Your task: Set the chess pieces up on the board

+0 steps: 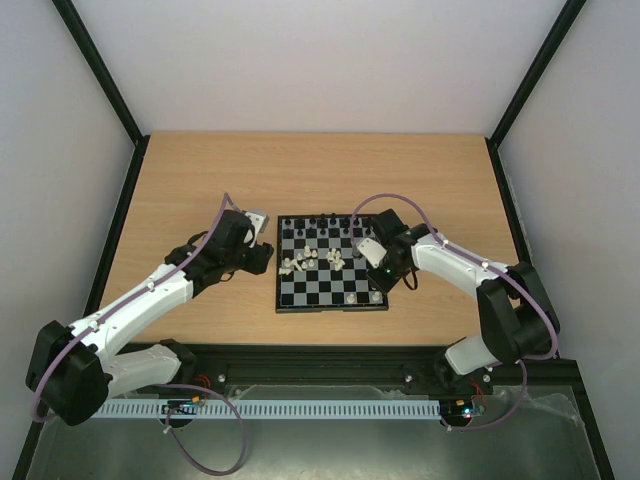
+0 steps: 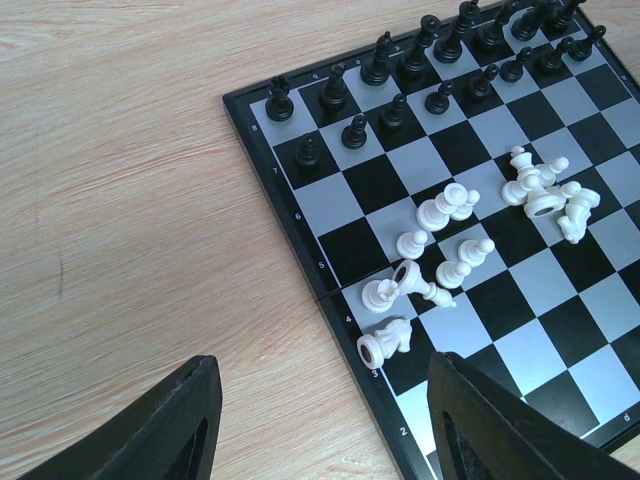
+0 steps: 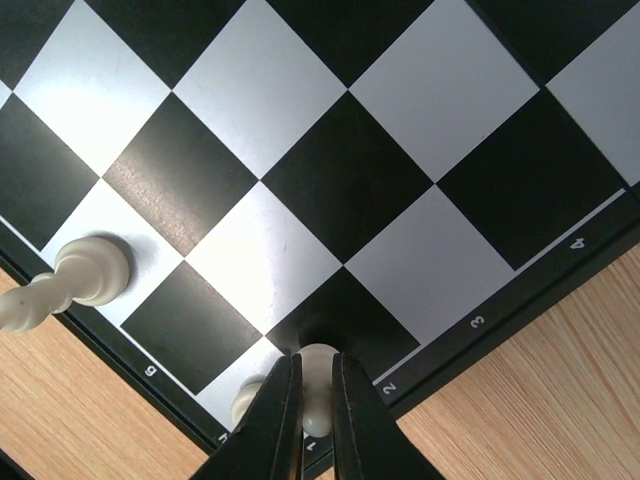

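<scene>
Right tool [image 3: 315, 362] is pinching a small cream-white chess piece [image 3: 317, 388] at the black-and-grey checkered board [image 3: 350, 180] corner and should be setting it upright, square-centred; left tool [image 2: 322, 368] is hanging spread beside the board.

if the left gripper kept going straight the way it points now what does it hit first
Most likely the border of the board, just short of a tipped white piece. Nothing stands between the open left gripper and that spot, though depth is hard to judge.

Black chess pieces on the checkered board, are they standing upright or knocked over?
Upright: the small black chess pieces in view stand in two rows along one edge of the black-and-grey checkered board.
</scene>
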`<move>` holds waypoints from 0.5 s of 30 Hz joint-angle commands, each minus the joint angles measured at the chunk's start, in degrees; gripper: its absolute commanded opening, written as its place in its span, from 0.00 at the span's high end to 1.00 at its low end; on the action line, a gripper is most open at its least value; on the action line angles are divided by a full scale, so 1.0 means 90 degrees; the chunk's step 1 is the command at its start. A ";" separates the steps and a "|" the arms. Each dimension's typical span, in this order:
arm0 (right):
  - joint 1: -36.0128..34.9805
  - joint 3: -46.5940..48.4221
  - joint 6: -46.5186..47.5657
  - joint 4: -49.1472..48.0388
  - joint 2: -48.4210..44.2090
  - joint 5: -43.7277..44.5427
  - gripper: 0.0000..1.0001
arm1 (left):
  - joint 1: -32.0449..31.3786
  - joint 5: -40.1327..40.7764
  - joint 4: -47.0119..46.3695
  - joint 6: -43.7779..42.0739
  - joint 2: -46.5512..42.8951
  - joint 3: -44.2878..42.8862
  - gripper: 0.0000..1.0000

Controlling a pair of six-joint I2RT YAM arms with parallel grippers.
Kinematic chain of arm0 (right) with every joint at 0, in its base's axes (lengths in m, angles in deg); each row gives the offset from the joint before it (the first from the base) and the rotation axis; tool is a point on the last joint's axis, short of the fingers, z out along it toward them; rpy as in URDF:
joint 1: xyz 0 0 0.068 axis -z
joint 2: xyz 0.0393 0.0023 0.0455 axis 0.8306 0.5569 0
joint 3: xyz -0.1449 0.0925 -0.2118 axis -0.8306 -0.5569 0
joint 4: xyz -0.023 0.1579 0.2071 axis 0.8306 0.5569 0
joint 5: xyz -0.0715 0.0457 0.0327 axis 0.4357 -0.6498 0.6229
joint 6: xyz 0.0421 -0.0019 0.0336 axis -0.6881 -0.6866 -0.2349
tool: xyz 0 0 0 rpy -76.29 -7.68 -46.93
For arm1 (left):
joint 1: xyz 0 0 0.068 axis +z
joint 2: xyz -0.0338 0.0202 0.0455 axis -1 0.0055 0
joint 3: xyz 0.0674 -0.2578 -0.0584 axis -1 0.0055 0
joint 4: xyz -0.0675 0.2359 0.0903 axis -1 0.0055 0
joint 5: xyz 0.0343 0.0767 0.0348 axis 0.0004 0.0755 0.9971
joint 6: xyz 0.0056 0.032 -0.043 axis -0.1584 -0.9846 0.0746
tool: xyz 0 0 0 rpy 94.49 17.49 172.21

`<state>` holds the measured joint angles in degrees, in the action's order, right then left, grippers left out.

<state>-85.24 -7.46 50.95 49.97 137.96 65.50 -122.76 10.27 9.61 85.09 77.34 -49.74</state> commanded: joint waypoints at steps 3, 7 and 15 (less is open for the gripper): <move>0.0030 -0.0066 -0.0066 -0.0022 0.0177 0.0064 0.92 | 0.0023 -0.0044 0.0036 0.0007 0.0044 -0.0052 0.42; 0.0028 -0.0105 -0.0087 -0.0099 0.0183 0.0076 0.91 | 0.0024 -0.0056 0.0036 0.0007 0.0047 -0.0061 0.42; 0.0031 0.0123 -0.0140 0.0116 -0.0010 0.0038 0.73 | 0.0026 -0.0056 0.0031 0.0006 0.0072 -0.0050 0.42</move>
<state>-85.24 -7.57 50.08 48.23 139.03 66.20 -122.76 10.27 9.61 85.09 77.36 -49.74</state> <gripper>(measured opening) 0.238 0.580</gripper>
